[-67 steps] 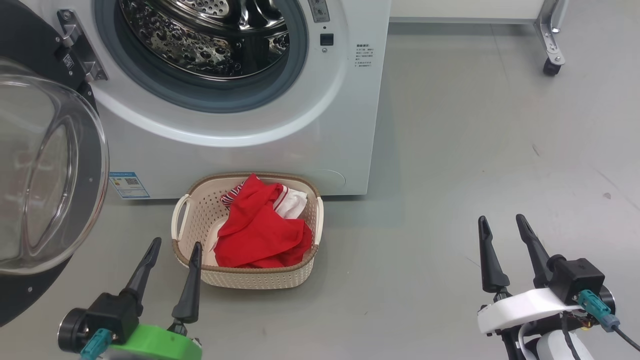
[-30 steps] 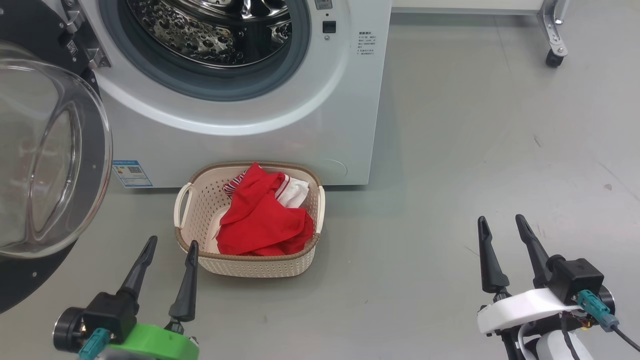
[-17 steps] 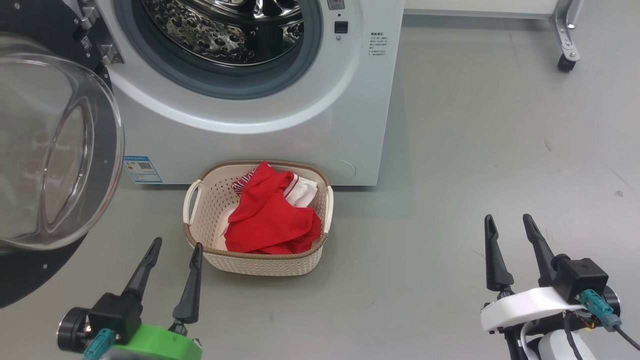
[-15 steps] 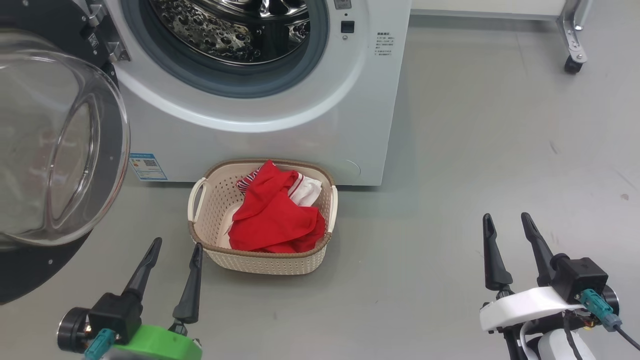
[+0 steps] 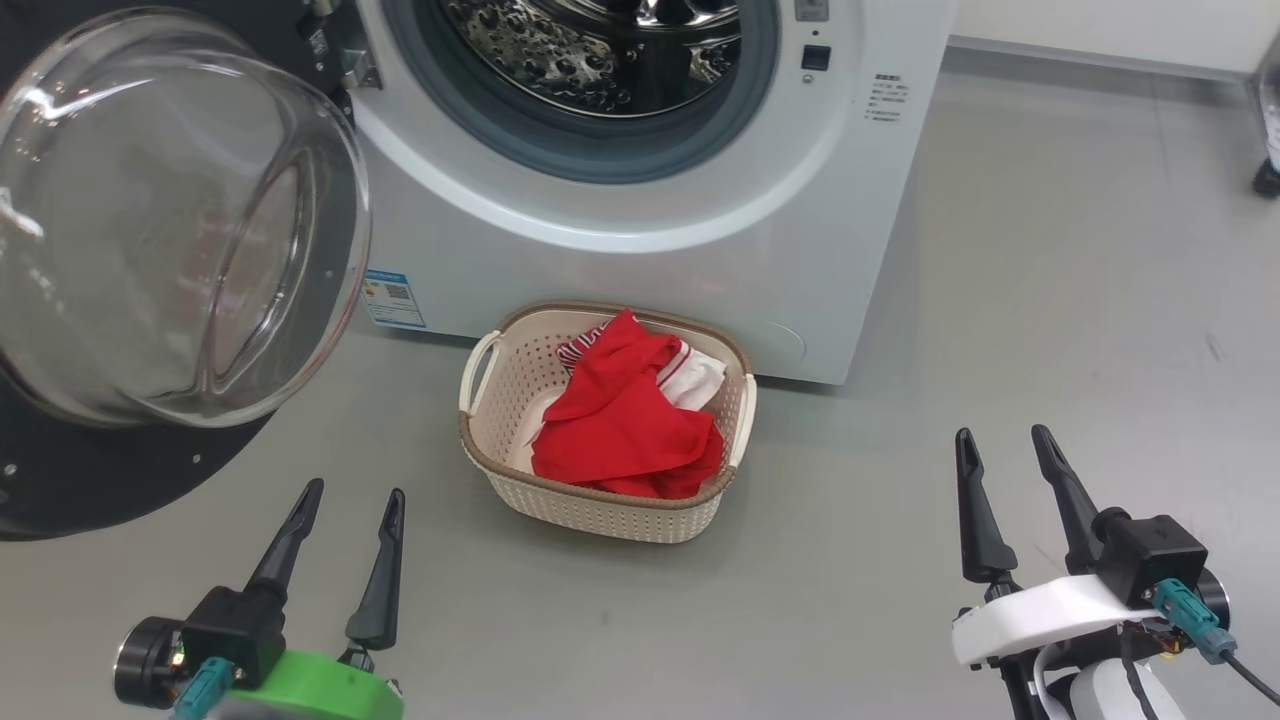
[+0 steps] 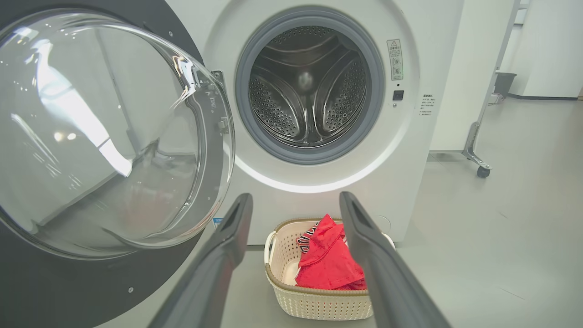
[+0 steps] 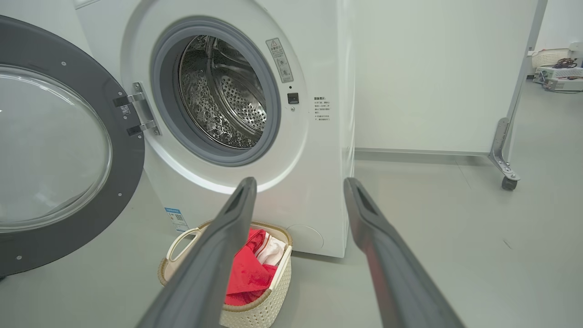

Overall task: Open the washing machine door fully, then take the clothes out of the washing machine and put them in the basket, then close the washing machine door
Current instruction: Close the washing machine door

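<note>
Left gripper (image 5: 355,490) and right gripper (image 5: 1001,433) hang wide, empty; beyond, soft red striped clothes (image 5: 625,430) lie in the cream perforated plastic basket (image 5: 600,492). The round black-rimmed glass door (image 5: 180,230) of the white washing machine (image 5: 650,270) stands open; stiff, glossy, probably heavy; push its free rim.

Your head camera looks steeply down from above onto the big white front-loading washing machine (image 5: 650,250) and the grey floor (image 5: 1050,300). Both wrist cameras sit low, facing the machine's front (the right one from further right, obliquely). All three share the small cream perforated plastic basket (image 5: 600,510) and the round black-rimmed glass door (image 5: 180,230).
</note>
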Controlling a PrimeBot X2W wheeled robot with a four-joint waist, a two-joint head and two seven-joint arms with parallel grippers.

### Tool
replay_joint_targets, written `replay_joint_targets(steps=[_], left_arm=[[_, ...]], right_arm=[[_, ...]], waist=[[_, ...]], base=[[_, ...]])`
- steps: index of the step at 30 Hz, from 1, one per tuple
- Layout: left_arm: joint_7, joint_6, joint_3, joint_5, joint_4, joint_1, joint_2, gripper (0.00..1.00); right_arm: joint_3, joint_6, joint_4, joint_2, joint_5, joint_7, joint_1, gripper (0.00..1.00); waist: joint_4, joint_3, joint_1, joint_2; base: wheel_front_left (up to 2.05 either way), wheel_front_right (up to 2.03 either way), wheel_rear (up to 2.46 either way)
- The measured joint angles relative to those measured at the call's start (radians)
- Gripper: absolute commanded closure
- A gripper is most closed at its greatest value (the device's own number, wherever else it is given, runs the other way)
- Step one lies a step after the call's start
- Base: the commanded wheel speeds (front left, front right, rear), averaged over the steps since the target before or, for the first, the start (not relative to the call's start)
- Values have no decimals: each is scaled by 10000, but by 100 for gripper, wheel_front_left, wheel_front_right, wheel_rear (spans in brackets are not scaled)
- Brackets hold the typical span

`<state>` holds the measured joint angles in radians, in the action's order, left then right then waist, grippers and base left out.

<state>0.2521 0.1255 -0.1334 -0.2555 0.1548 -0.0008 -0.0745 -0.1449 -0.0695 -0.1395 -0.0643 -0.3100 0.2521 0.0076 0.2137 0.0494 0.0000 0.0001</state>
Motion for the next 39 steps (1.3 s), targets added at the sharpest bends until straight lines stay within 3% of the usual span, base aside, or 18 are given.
replay_joint_targets(steps=[27, 39], left_arm=[[0, -2, 401, 353, -44, 14, -19, 0], [0, -157, 965, 322, -362, 259, -10, 0]], right_arm=[[-704, -259, -203, 50, -52, 0, 57, 0], [-1250, -351, -462, 63, -46, -2, -312, 0]], waist=[[2877, -384, 0, 0], [3214, -186, -1, 0]], base=[[0, 0, 0], [0, 0, 0]])
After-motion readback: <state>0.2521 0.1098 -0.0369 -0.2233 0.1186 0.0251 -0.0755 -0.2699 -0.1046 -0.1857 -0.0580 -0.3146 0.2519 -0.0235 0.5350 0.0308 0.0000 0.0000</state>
